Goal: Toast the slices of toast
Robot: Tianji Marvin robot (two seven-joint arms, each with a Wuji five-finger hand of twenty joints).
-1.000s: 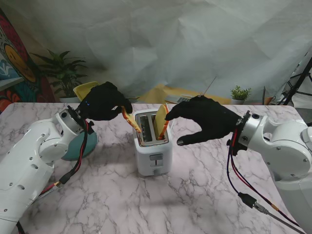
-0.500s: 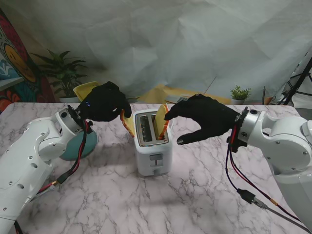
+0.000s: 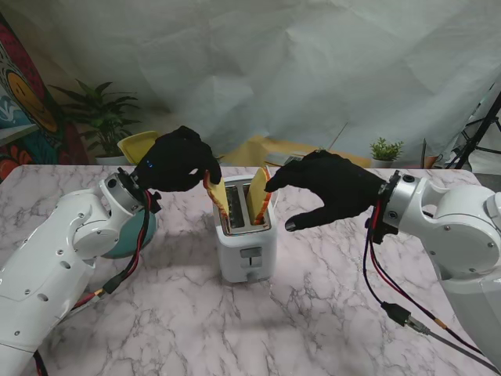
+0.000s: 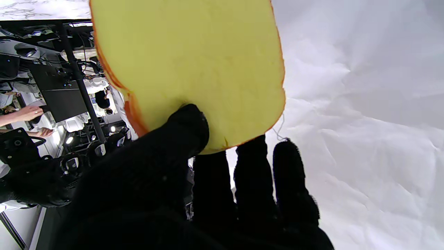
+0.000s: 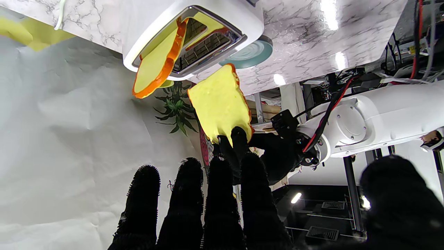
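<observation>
Nearest you, the white toaster (image 3: 245, 235) stands on the marble table (image 3: 313, 313), its lever side facing you and its two slots running away from you. Your right hand (image 3: 329, 190) hovers just right of the toaster top, fingers spread and holding nothing, its index tip clear of the slice (image 3: 259, 196) that stands tilted in the right slot, sticking well up out of it. Your left hand (image 3: 178, 161) is pinched on a second slice (image 3: 217, 196), thumb (image 4: 187, 121) on one face and the other fingers behind it; the slice hangs edge-down at the left slot's mouth, and you cannot tell whether its lower edge has entered. Farther left, a teal bowl (image 3: 129, 235) sits on the table behind your left forearm. Beyond the table's far edge stand two small potted plants (image 3: 385, 150) before a white backdrop.
</observation>
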